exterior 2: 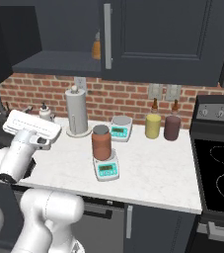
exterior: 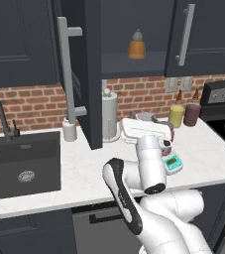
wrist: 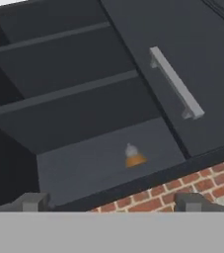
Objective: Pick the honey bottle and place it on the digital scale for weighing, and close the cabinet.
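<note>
A reddish-brown honey bottle (exterior 2: 101, 142) with a grey lid stands upright on the round plate of the digital scale (exterior 2: 106, 168), whose teal display faces the front edge of the white marble counter (exterior 2: 153, 173). Above it, the dark cabinet (exterior: 134, 34) hangs open, its left door (exterior: 86, 74) swung out toward the room with its long grey bar handle (exterior: 67, 74) edge-on in the left base view; a small orange beehive-shaped bottle (exterior: 137, 45) sits alone on the lower shelf. The robot's hand (wrist: 111, 202), fingers spread wide and holding nothing, points up at that open shelf, seen from the hand view with the closed right door's handle (wrist: 176, 84) beside it. Behind the scale on the counter are a boxier white scale (exterior 2: 121, 127), a paper towel roll (exterior 2: 76, 112), a yellow bottle (exterior 2: 153, 123) and a dark maroon bottle (exterior 2: 172, 124), all near the brick wall.
</note>
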